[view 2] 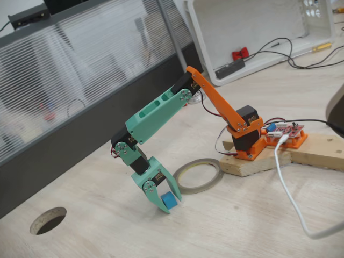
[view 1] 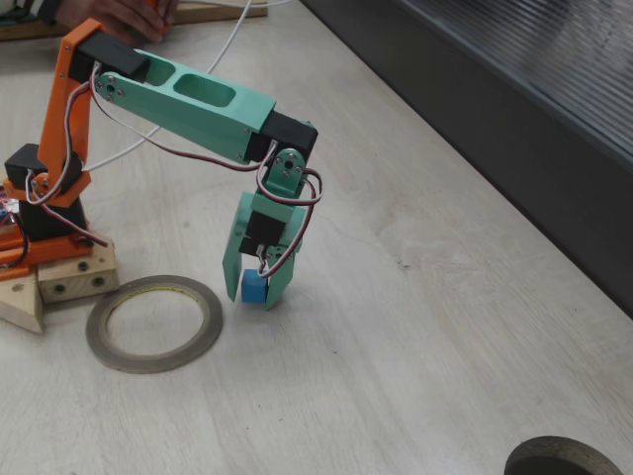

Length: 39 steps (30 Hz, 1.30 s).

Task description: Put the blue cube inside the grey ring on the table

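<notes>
Both fixed views show the gripper (view 1: 255, 295) (view 2: 164, 203) narrowly clamping the blue cube (view 1: 254, 287) (view 2: 170, 200) on the table (view 1: 415, 327) (view 2: 226, 226), just beside the grey ring (view 1: 153, 323) (view 2: 198, 175).

Pale wood-grain table (view 1: 465, 327) with faint grey streaks, evenly lit. A dark grey ribbed panel (view 2: 80, 70) borders its far edge. A round cable hole (view 2: 48, 220) pierces the surface; a white open-fronted box (view 2: 258, 32) stands behind.

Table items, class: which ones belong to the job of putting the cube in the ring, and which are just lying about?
Job:
blue cube, between the hand's fingers
grey ring
table

Lying about:
white cable
round hole
</notes>
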{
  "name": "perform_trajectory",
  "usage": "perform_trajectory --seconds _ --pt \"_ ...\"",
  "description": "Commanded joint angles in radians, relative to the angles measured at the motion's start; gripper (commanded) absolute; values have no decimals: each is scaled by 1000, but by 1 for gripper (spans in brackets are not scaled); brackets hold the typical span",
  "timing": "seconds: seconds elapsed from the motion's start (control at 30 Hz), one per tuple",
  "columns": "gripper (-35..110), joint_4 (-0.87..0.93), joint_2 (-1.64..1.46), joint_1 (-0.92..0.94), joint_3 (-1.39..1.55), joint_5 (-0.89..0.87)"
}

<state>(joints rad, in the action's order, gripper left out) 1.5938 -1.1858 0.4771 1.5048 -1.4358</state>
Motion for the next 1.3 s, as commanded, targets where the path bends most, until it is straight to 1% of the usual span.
perform_trajectory --seconds 0.0,0.2,0.47,1.27 --pt "27 14 -12 8 -11 -12" --pt "26 14 -17 6 -11 -12" --pt "26 15 -173 8 -11 -12" --pt "27 15 -160 8 -8 -12"
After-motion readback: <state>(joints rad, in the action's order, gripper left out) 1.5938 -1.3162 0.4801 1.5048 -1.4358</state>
